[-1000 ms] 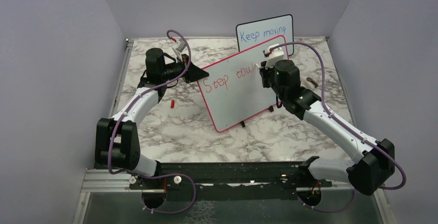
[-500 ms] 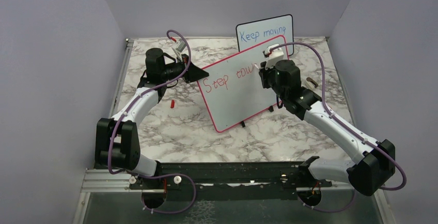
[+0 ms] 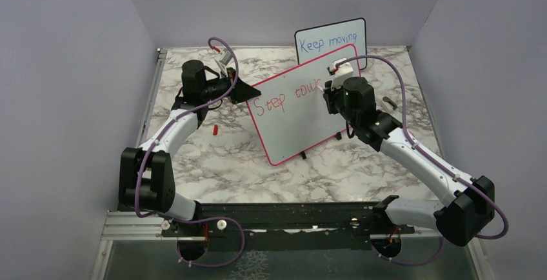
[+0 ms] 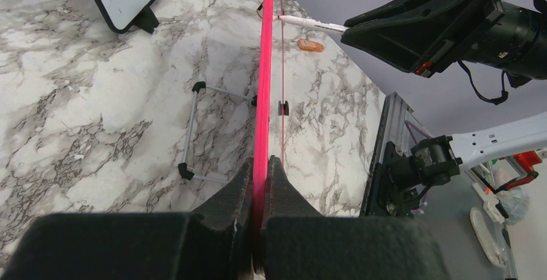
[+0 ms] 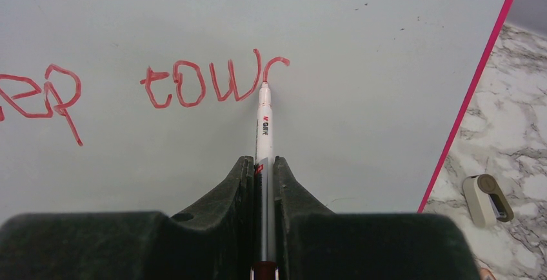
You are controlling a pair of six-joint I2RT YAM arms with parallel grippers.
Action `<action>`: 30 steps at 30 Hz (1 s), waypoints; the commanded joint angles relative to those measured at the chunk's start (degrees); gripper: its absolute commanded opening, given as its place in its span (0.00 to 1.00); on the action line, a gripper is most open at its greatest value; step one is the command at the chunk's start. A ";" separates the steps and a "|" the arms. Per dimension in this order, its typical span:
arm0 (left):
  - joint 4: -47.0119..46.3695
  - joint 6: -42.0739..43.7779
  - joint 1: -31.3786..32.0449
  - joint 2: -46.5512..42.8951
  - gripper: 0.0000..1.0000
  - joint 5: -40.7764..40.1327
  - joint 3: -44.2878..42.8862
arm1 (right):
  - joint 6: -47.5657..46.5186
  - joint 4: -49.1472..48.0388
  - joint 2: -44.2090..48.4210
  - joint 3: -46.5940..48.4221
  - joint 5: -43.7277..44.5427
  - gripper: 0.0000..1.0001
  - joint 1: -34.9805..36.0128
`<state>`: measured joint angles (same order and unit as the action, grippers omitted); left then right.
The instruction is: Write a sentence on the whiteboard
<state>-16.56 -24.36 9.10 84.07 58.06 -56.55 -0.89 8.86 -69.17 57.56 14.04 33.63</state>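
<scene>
The whiteboard (image 3: 293, 109) with a red-pink frame stands tilted mid-table. Its red writing (image 3: 288, 96) reads "Step towr"; the right wrist view shows "tow" and an r (image 5: 216, 81). My left gripper (image 3: 248, 90) is shut on the board's left edge, seen edge-on as a pink strip (image 4: 264, 86) between the jaws (image 4: 259, 170). My right gripper (image 3: 327, 88) is shut on a white marker (image 5: 264, 128); its tip touches the board at the foot of the r. The right gripper (image 5: 263, 167) faces the board. The marker also shows in the left wrist view (image 4: 309, 23).
A smaller black-framed board (image 3: 331, 40) with blue words "Keep moving" stands behind. A red marker cap (image 3: 214, 128) lies on the marble left of the board. A small tan object (image 3: 389, 102) lies at the right, also seen beside the board (image 5: 488, 197).
The right gripper has shifted slightly down the board, and the red writing has grown from "tow" by one letter. The left arm has not moved.
</scene>
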 commanded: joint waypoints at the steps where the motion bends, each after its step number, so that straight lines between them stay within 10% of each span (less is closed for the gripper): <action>1: 5.39 3.35 0.74 1.71 0.00 1.56 0.57 | 0.71 2.72 -0.09 -1.65 -0.83 0.00 -0.14; 30: 5.48 3.38 0.72 1.62 0.00 1.71 0.48 | 0.02 1.32 -1.24 -0.70 4.49 0.00 -0.66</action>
<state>-16.53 -24.38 9.06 84.14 58.06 -56.58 -0.91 10.02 -69.21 57.30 17.17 33.61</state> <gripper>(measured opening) 0.031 0.167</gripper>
